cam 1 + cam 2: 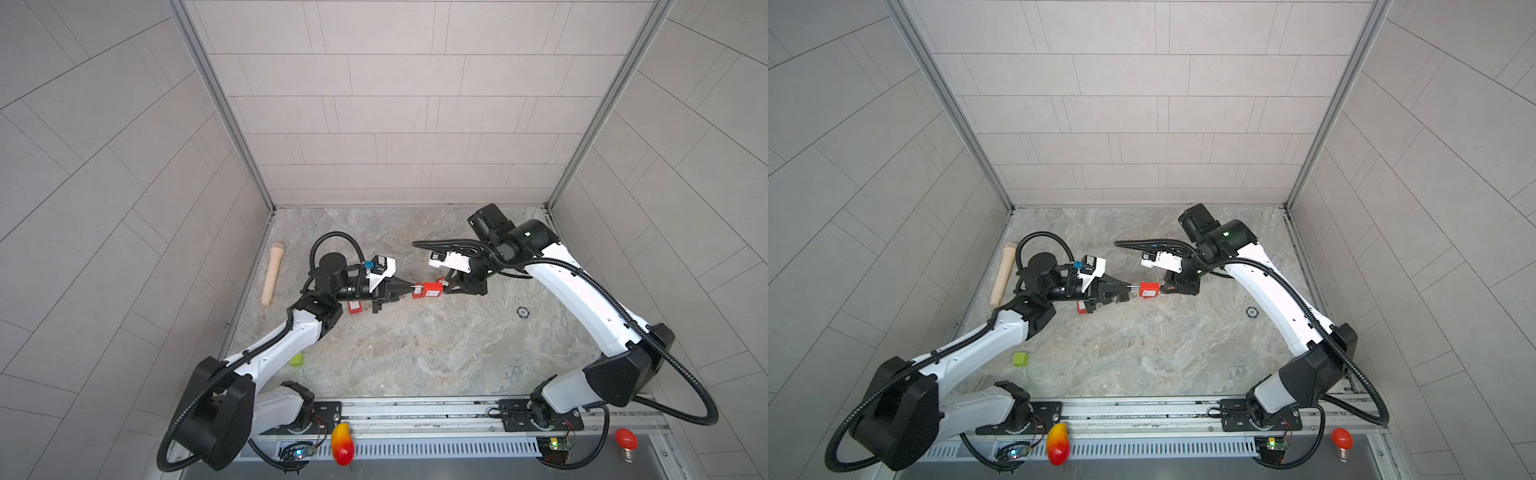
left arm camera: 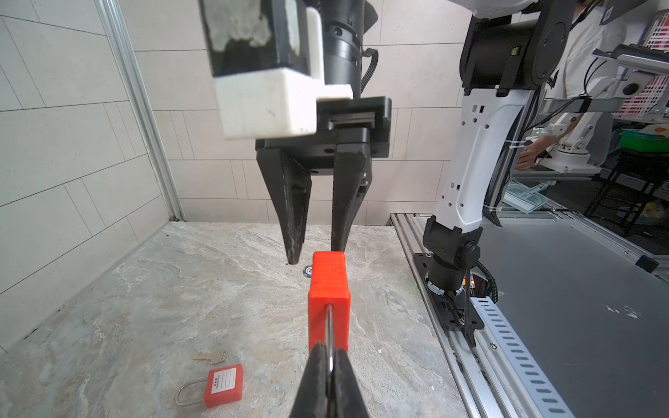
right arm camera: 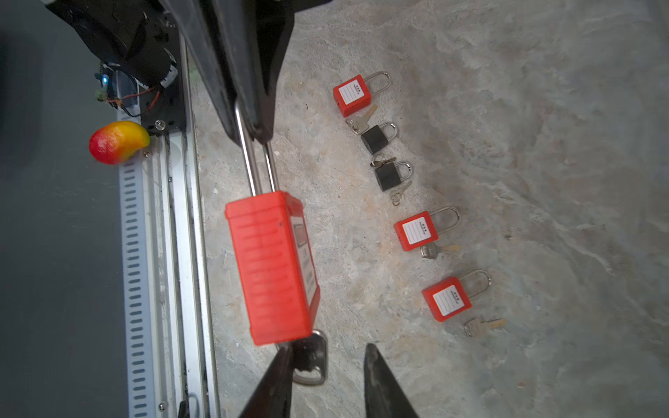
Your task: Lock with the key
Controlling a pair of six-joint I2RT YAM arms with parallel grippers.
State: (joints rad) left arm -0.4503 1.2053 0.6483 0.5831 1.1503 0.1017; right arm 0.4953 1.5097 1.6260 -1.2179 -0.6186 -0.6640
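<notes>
The red padlock [image 1: 432,289] is being clenched by its shackle [image 3: 253,159] in the left gripper [image 1: 414,286] so the key [image 3: 315,358] at its base is being offered, at 3 o'clock, to the released right gripper [image 1: 446,288].

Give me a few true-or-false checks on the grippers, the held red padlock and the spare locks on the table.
1. The left gripper is shut on the silver metal shackle of the red plastic padlock. True.
2. The right gripper clamps that padlock's body. False: its jaws stand apart at the padlock's base.
3. A silver metal key sticks out of the padlock's base. True.
4. Every spare padlock on the marble tabletop is red. False: two small black padlocks lie among the red spare padlocks.
</notes>
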